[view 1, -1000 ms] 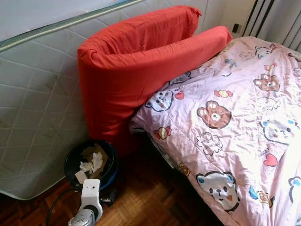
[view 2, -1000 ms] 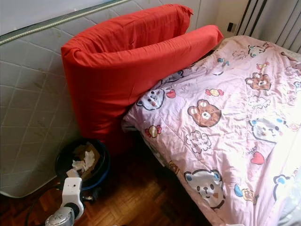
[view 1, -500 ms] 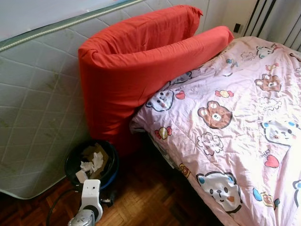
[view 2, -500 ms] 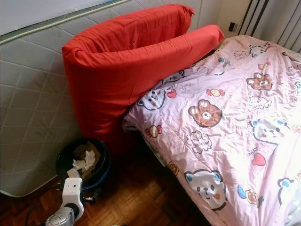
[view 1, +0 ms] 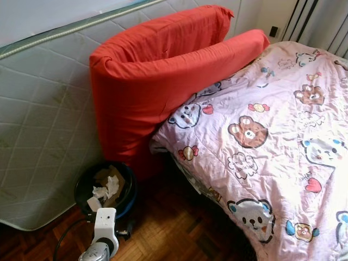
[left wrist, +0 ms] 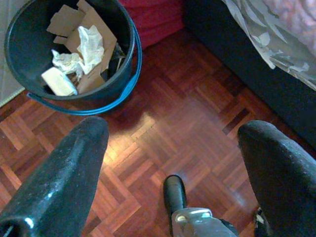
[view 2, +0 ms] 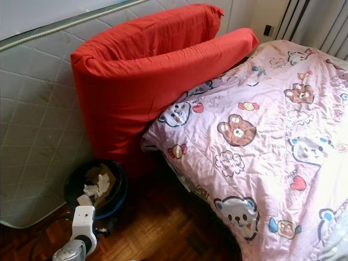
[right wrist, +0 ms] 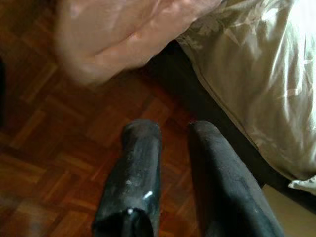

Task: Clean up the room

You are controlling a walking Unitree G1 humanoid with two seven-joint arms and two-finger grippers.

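Note:
A pink quilt with cartoon bears [view 1: 272,136] covers the bed on the right, its edge hanging towards the parquet floor. A black bin with a blue rim [view 1: 106,187] stands on the floor at the left, holding crumpled paper and cardboard [left wrist: 89,44]. My left gripper [left wrist: 173,143] hangs above the floor near the bin, fingers wide apart and empty; its white wrist [view 1: 103,228] shows at the lower edge. My right gripper [right wrist: 173,131] is low beside the bed, with a narrow gap between its fingers and nothing in it. A blurred fold of quilt [right wrist: 123,39] hangs just beyond them.
A folded red mattress [view 1: 157,81] leans against a white quilted mattress [view 1: 43,136] propped on the wall. The bed's dark base [left wrist: 237,64] borders the strip of parquet [view 1: 168,228]. A black cable [view 1: 62,239] trails on the floor by my left arm.
The quilt's lower front corner has shifted, so its bear and candy prints sit differently. The left arm and the bin have stayed where they were.

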